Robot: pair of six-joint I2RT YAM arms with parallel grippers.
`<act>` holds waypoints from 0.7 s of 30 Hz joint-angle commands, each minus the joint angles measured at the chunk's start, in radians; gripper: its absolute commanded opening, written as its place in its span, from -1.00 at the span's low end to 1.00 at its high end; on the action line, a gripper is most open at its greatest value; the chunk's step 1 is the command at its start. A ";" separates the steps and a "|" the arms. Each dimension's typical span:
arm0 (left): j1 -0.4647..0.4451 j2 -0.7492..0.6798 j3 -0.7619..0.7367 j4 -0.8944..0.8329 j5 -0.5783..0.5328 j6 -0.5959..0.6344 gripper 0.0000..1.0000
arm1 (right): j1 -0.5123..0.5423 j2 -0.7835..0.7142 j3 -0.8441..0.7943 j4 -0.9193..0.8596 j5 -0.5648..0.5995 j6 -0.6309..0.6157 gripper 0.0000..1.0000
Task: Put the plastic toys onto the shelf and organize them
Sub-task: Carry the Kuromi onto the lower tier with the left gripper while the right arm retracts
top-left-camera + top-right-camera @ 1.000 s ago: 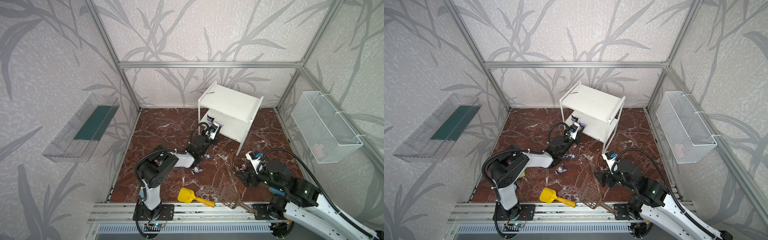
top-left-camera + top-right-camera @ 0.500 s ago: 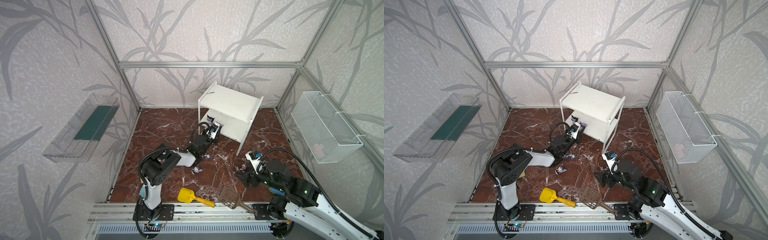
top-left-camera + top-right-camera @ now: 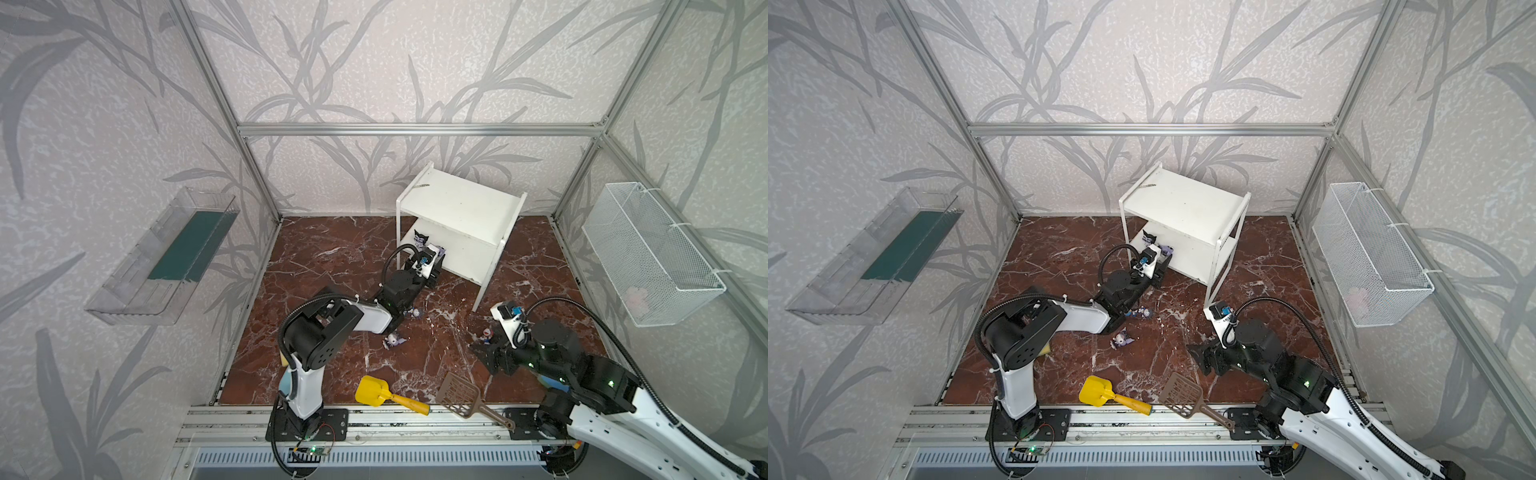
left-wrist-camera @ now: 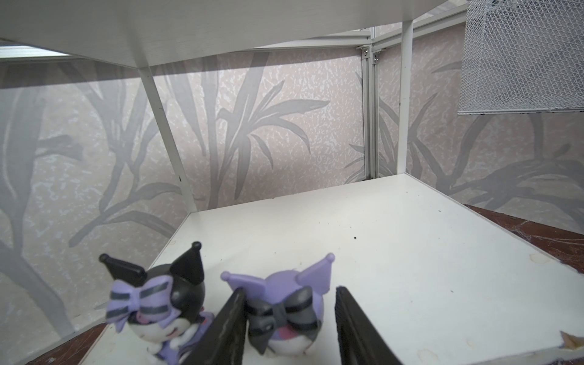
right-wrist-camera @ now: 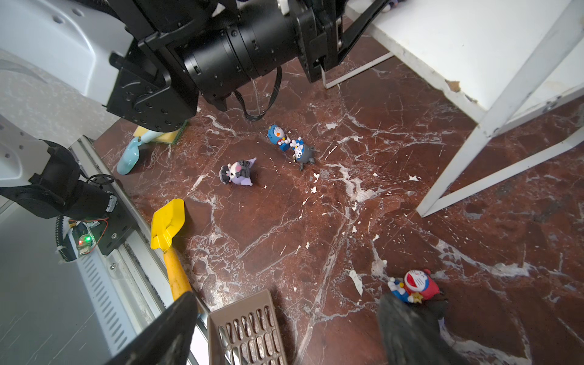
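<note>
On the lower tier of the white shelf (image 3: 461, 203) (image 4: 379, 246) stand two plastic toys: a black-headed one with a purple bow (image 4: 164, 303) and a purple-eared one (image 4: 286, 311). My left gripper (image 4: 289, 292) (image 3: 434, 259) is open around the purple-eared toy; one finger touches it, the other stands clear. On the floor lie a purple-white toy (image 5: 237, 172), a blue-headed toy (image 5: 276, 135) against a grey-headed one (image 5: 302, 152), and a red-headed one (image 5: 415, 284). My right gripper (image 5: 286, 303) (image 3: 484, 353) hovers open and empty, one finger beside the red-headed toy.
A yellow scoop (image 3: 388, 395) and a brown slotted scoop (image 3: 465, 395) lie near the front rail. A light blue scoop (image 5: 129, 156) and a yellow sponge (image 5: 161, 136) sit under the left arm. A wire basket (image 3: 648, 253) and a clear tray (image 3: 166, 257) hang on the side walls.
The left gripper's jaws have widened around the purple-eared toy on the lower tier. The right arm has not moved.
</note>
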 commanded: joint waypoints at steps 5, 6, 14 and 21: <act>0.003 -0.009 -0.001 0.052 0.006 -0.003 0.02 | 0.005 0.003 0.004 0.017 -0.014 -0.014 0.79; 0.003 -0.010 -0.002 0.052 0.007 -0.003 0.03 | 0.005 0.002 0.004 0.018 -0.014 -0.014 0.79; -0.005 -0.030 -0.012 0.052 0.014 0.010 0.10 | 0.005 -0.008 0.001 0.018 -0.020 -0.011 0.79; -0.025 -0.058 -0.030 0.044 -0.004 0.045 0.14 | 0.005 -0.010 -0.002 0.021 -0.023 -0.010 0.79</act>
